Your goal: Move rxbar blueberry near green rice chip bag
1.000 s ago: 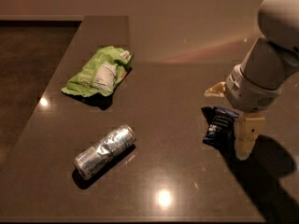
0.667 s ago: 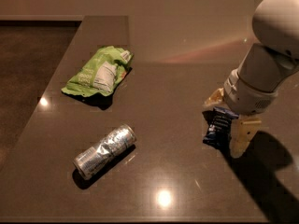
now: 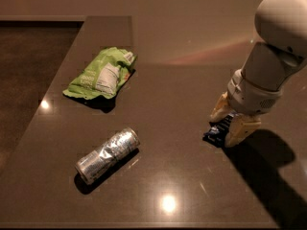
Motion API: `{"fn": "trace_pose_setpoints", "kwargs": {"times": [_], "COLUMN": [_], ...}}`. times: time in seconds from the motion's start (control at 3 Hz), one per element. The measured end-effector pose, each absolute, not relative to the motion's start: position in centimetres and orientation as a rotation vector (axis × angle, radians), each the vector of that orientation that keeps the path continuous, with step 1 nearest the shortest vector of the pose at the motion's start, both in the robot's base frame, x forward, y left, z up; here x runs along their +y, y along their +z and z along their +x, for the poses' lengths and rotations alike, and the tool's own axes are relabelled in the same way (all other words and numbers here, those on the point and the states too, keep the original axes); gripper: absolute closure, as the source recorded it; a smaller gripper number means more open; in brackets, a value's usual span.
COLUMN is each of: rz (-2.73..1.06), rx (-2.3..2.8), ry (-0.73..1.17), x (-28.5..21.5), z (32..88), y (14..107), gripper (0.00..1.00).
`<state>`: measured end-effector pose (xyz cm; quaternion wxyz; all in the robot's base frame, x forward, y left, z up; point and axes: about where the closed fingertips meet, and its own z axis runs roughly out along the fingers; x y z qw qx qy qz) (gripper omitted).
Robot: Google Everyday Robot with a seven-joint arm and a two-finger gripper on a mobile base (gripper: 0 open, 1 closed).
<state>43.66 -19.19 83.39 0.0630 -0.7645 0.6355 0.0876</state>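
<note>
The rxbar blueberry (image 3: 216,132), a small dark blue wrapper, lies on the dark table at the right, mostly hidden under my gripper. My gripper (image 3: 229,121) is down over it. Its two pale fingers (image 3: 240,130) are closed in on the bar from either side, and the bar rests at table level. The green rice chip bag (image 3: 100,73), light green and wrinkly with a white label, lies far to the upper left, well apart from the bar and the gripper.
A crushed silver can (image 3: 108,155) lies on its side at the lower left, between the bag and the table's front edge. The dark table (image 3: 177,80) ends at a left edge beside the bag. My arm (image 3: 278,56) fills the upper right.
The gripper has come down onto the bar and its fingers have drawn closer together around it. The bag and the can have not moved.
</note>
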Motion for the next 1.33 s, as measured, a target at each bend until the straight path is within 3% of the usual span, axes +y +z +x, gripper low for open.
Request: {"fn": "trace_pose_setpoints", "kwargs": {"times": [0.33, 0.67, 1.33], "rz": [-2.247, -2.162, -2.070], "rx": [1.988, 2.040, 2.036], "ry": [0.246, 0.229, 0.199], "x": [-18.8, -17.6, -14.1], "z": [44.9, 47.0, 52.8], "y": [85.0, 86.7, 89.2], "gripper": [0.88, 1.00, 1.00]}}
